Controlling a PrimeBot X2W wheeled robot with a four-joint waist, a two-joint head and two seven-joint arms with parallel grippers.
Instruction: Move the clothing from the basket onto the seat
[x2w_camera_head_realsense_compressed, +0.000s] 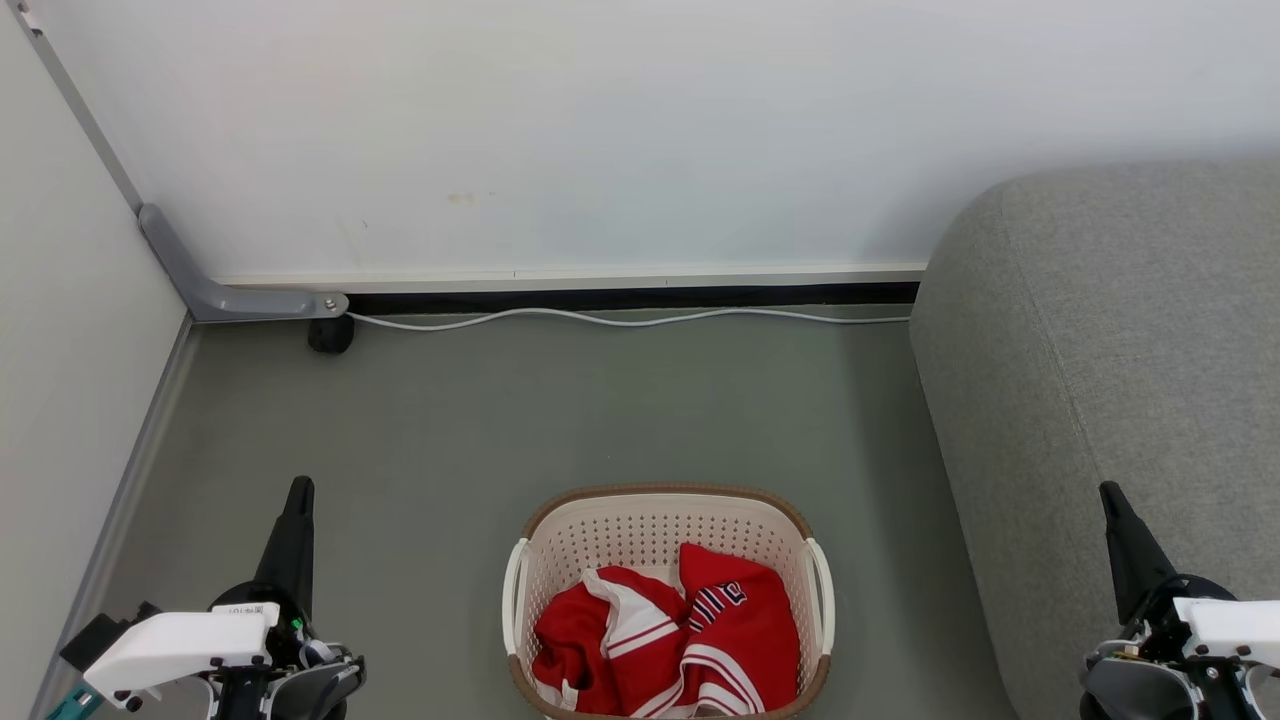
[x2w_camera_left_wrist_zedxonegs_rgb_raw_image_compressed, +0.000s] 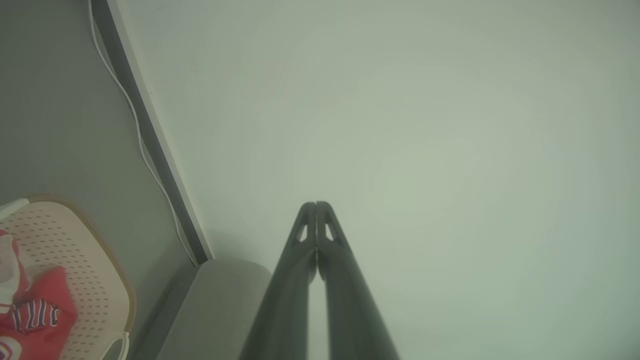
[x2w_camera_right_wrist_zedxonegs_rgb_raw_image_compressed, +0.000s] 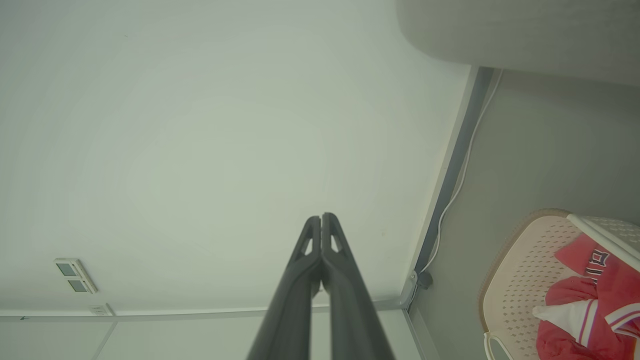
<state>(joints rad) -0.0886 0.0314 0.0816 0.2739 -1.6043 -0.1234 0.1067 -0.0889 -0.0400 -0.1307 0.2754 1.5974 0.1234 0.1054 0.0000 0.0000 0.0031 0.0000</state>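
- Left gripper (x2w_camera_head_realsense_compressed: 299, 492): fingers pressed together, holds nothing.
- Basket (x2w_camera_head_realsense_compressed: 660, 493), ctr: clothing (x2w_camera_head_realsense_compressed: 745, 625) lies inside, so nothing is moved yet.
- Seat (x2w_camera_head_realsense_compressed: 1150, 350), just right of basket: whole transfer is left.
- Right gripper (x2w_camera_head_realsense_compressed: 1109, 495): closed too, w/o load.

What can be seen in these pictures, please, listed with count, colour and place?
clothing: one heap, garment count unclear, red with white stripes, inside the basket
basket: one, cream with brown rim, on the floor, centre front
seat: one, grey fabric, right of the basket
cable: one, white, along the foot of the back wall
metal foot: one, grey, far left corner
wheel: one, black, under the metal foot
floor: grey-green
wall: white, behind
left gripper: dark, shut, holds nothing, lower left
right gripper: dark, shut, holds nothing, lower right, before the seat
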